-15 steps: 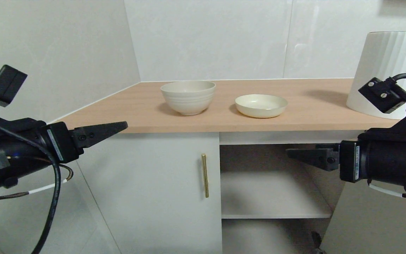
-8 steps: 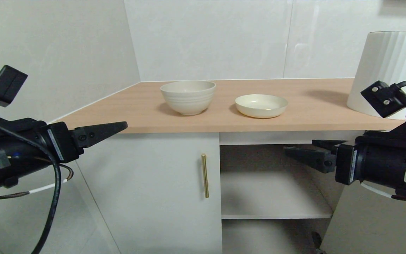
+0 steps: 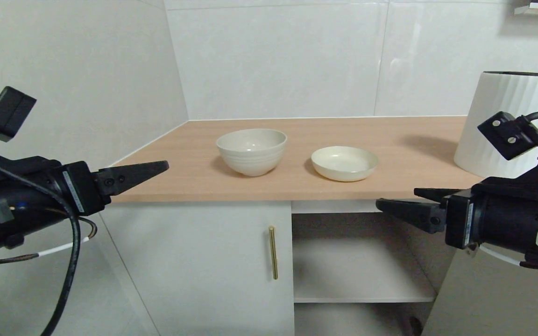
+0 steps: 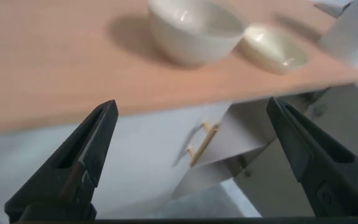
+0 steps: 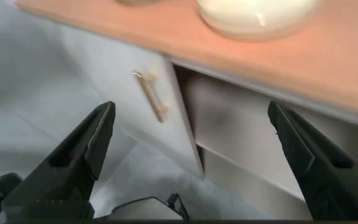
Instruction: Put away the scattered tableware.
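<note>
While our left gripper [image 4: 191,104] and right gripper [image 5: 190,106] gape wide and empty, a ribbed cream bowl [image 3: 251,151] sits near a shallow cream dish [image 3: 344,163] on the wooden counter [image 3: 194,158].

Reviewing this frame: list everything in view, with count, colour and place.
bowl: one, cream, on the counter, left of the dish, apart from it
shallow dish: one, cream, on the counter
counter: one, light wood, against white walls
ribbed container: one, white, counter's right end
cabinet door: one, white, closed, under the bowl
handle: one, brass, upright on the door
open compartment: one, under the dish, white shelf inside
left gripper: black, open, left of the counter
right gripper: black, open, before the compartment
</note>
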Motion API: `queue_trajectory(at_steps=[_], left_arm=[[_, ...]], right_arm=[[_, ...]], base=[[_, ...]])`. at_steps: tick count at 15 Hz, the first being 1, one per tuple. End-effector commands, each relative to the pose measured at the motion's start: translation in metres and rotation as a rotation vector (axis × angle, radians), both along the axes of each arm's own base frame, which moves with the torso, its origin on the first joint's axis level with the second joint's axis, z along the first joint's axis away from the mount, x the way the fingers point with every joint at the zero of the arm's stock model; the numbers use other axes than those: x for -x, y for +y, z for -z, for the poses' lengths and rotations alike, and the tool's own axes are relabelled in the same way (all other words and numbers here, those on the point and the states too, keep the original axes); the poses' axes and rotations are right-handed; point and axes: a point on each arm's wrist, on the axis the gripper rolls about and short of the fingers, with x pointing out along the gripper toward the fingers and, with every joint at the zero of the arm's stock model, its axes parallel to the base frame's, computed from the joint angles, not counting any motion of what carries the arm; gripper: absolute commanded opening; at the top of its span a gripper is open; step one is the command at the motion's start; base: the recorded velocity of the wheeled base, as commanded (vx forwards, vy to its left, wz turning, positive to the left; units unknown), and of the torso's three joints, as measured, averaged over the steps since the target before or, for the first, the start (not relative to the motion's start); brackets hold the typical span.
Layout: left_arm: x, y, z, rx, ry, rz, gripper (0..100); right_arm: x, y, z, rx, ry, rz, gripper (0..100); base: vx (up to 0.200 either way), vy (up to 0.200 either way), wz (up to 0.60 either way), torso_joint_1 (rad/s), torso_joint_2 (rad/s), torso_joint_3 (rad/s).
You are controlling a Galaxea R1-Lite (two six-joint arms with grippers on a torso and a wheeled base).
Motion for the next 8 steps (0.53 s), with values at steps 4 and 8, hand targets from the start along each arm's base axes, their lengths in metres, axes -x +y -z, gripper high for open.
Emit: queue_trajectory(at_steps=[4, 8], left_arm=[[-0.003, 0.0, 0.002, -0.002, 0.012, -0.002, 100], [-0.012, -0.001, 0.001, -0.001, 0.003, -0.008, 100]], right_arm=[[-0.002, 0.001, 0.003, 0.019, 0.001, -0.004, 100], [-0.004, 0.002, 0.005, 0.028, 0.009, -0.003, 100]], base=[[0.0, 0.0, 0.0, 0.174, -0.47, -0.288], [0.0, 0.0, 0.0, 0.193, -0.46, -0.283]])
